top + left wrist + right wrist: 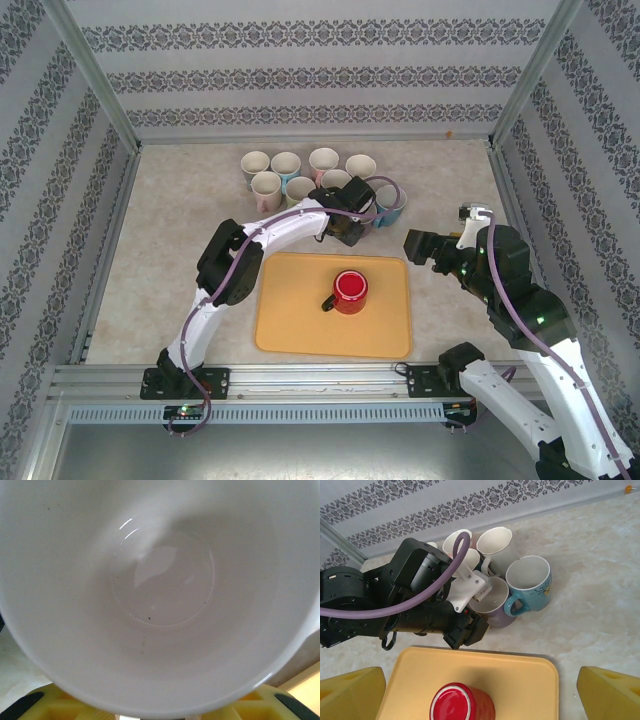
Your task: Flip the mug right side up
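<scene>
Top external: shows red mug [350, 290] base-up at tray's [290, 330] middle, right pincer [415, 245] spread wide off tray's far right corner, left pincer [347, 228] past tray's far edge; cannot tell its state.

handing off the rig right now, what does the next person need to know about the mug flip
Left pincer: out over the mug cluster behind the yellow tray, its camera looking into a pale mug; open or shut unclear.
Right pincer: open, empty, hovering off the tray's right side.
Red mug: mid-tray, base up, handle pointing left, nothing touching it.
Done: no flip yet.
Left: grasp the red mug, turn it upright.
</scene>
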`<move>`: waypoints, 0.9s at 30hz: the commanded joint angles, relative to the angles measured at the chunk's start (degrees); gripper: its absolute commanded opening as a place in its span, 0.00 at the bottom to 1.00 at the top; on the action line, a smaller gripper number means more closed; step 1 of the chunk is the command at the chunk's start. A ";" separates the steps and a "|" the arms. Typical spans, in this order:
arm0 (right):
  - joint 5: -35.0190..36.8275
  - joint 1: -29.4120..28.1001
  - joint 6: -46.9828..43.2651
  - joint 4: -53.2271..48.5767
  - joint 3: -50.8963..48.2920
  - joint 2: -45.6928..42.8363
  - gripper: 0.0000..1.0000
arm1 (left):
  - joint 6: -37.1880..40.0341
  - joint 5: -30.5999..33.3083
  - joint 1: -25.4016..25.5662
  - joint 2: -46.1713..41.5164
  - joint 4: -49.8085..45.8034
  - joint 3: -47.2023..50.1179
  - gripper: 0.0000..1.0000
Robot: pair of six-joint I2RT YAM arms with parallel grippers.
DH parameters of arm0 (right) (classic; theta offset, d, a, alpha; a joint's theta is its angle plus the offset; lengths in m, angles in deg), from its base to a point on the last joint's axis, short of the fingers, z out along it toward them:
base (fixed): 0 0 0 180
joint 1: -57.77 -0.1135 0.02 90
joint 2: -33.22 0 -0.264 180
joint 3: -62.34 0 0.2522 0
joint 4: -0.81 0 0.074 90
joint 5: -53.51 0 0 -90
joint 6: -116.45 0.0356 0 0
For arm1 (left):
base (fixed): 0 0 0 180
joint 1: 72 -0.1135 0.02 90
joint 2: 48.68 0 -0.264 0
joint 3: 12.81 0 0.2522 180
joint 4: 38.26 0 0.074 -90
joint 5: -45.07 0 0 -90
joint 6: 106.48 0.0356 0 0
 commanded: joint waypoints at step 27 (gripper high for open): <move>4.09 -12.07 27.21 -8.43 -0.01 16.99 0.98 | -12.43 -13.44 -13.08 -49.66 10.39 35.51 0.48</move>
